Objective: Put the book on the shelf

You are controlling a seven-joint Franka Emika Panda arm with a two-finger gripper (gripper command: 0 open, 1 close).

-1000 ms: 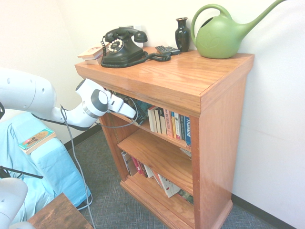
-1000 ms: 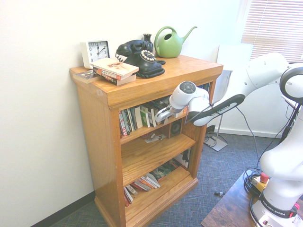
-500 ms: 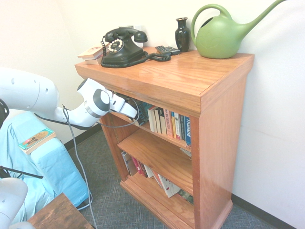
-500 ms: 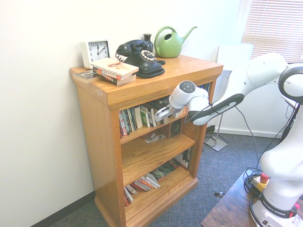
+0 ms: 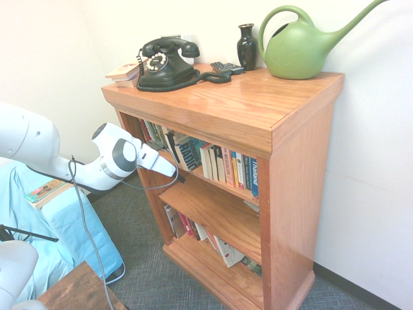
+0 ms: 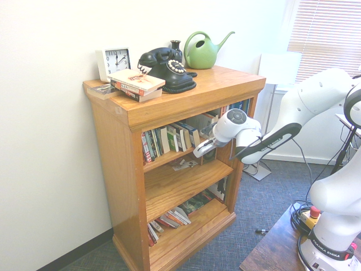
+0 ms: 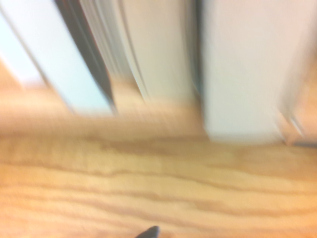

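Book (image 5: 189, 152) on shelf (image 5: 213, 184) (upright)

White arm extended low, wrist angled downward, gripper (image 6: 201, 151) (image 5: 175, 174) with fingers slightly parted, holding nothing, pointed obliquely down.

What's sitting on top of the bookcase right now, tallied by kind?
Telephone: 1
Clock: 1
Watering can: 1
Vase: 1
Remote-like dark object: 1
Stacked books: at least 2
Flat item under the stack, at the corner: 1
Total: at least 8
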